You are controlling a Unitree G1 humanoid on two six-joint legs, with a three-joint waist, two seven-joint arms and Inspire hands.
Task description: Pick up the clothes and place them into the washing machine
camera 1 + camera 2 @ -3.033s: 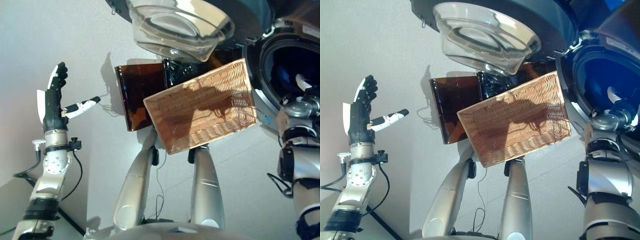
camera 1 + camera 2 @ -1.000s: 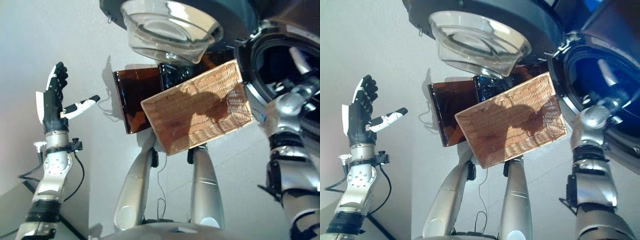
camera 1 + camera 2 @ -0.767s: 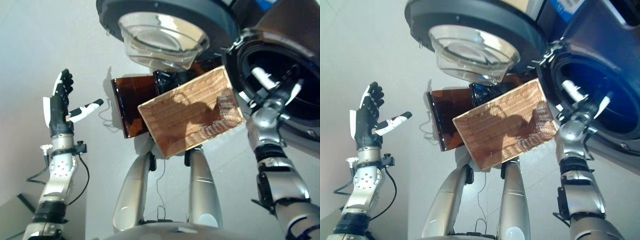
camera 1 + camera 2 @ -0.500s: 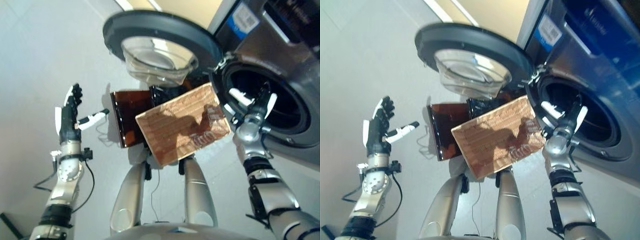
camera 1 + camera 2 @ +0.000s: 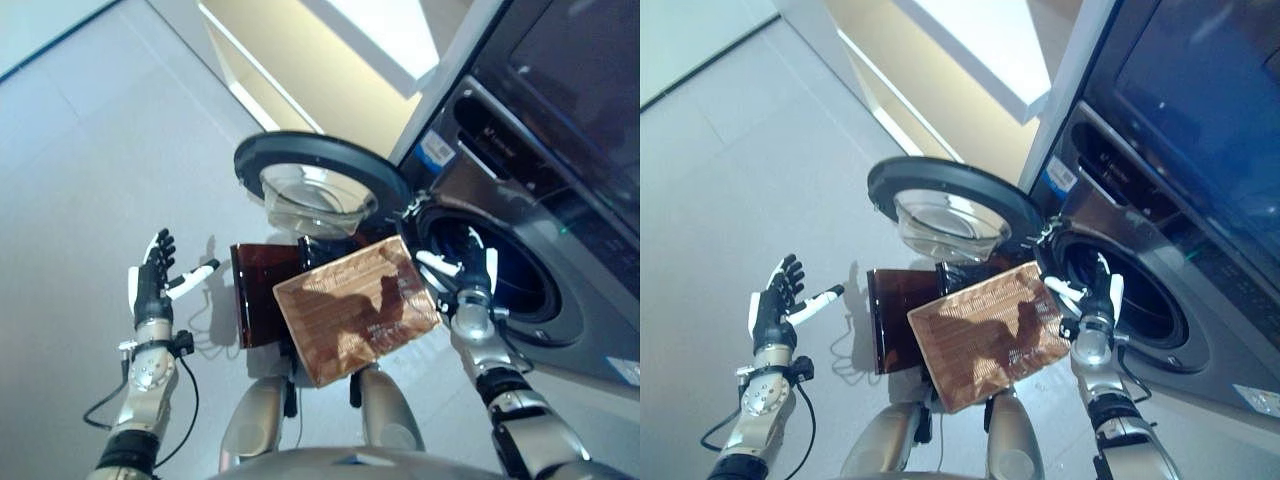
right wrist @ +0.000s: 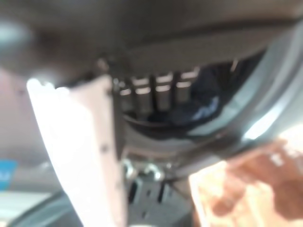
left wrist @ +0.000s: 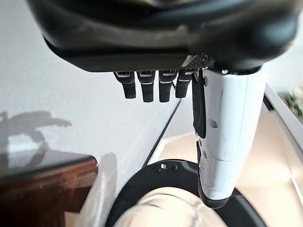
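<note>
1. The washing machine point(image 5: 560, 250) is seen to be cased in smooth, glossy dark metal or plastic.
2. Its open door point(image 5: 318, 180) is formed of a matt dark ring around a clear glass bowl.
3. The basket point(image 5: 355, 310) is woven of rough tan wicker.
4. A brown panel point(image 5: 258, 295) is shown glossy and translucent.
5. The floor point(image 5: 90, 160) is finished smooth and pale.

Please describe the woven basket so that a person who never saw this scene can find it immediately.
Start at the dark washing machine on the right and its round door, swung open to the left. Just below that door, beside the drum opening, lies the wicker basket: a light tan, rectangular tray. Its woven texture separates it from the smooth dark brown container next to it.
</note>
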